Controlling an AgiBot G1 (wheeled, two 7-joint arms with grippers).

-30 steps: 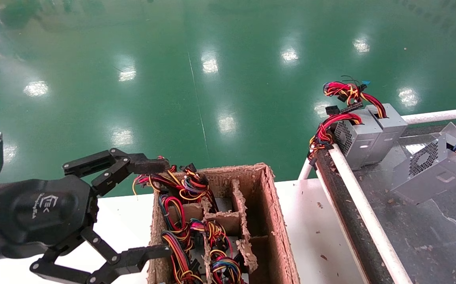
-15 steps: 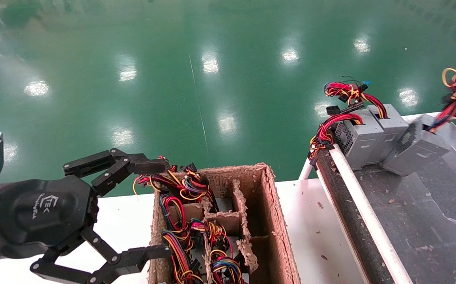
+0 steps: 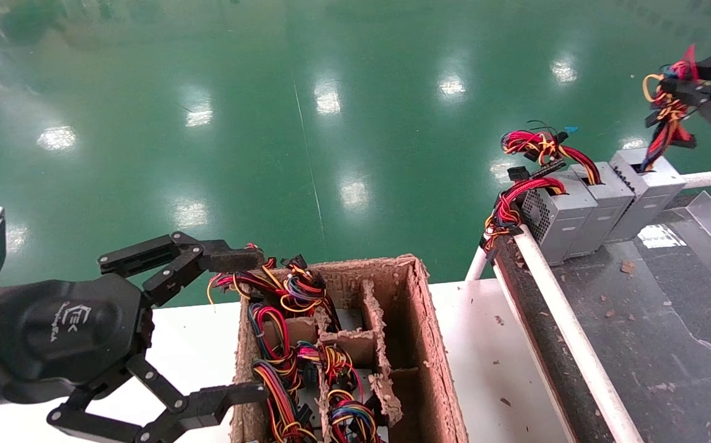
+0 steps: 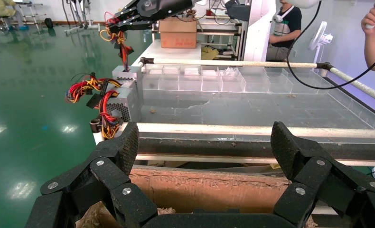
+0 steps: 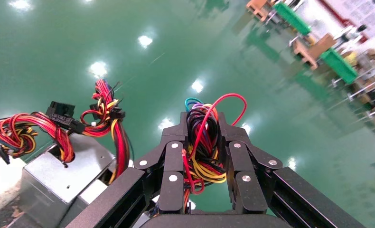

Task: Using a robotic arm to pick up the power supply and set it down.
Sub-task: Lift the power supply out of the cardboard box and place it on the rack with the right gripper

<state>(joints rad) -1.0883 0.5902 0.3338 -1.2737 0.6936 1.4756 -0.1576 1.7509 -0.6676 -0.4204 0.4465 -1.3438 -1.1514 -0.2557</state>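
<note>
The power supply is a small grey box standing upright on the dark belt, last in a row beside two like boxes. Its red, yellow and orange wire bundle runs up into my right gripper, which is shut on it at the far right. From the right wrist the fingers clamp the bundle; the held box is hidden below. In the left wrist view the same supply stands under the right arm. My left gripper hangs open beside the cardboard box, empty.
A torn cardboard box with dividers holds several wire-bundled units on the white table. A white rail edges the belt. Clear plastic trays lie at its far side. People stand beyond.
The right gripper has come into view at the upper right, holding the wire bundle up. The power supply went from hanging tilted over the belt to standing upright beside the two other boxes.
</note>
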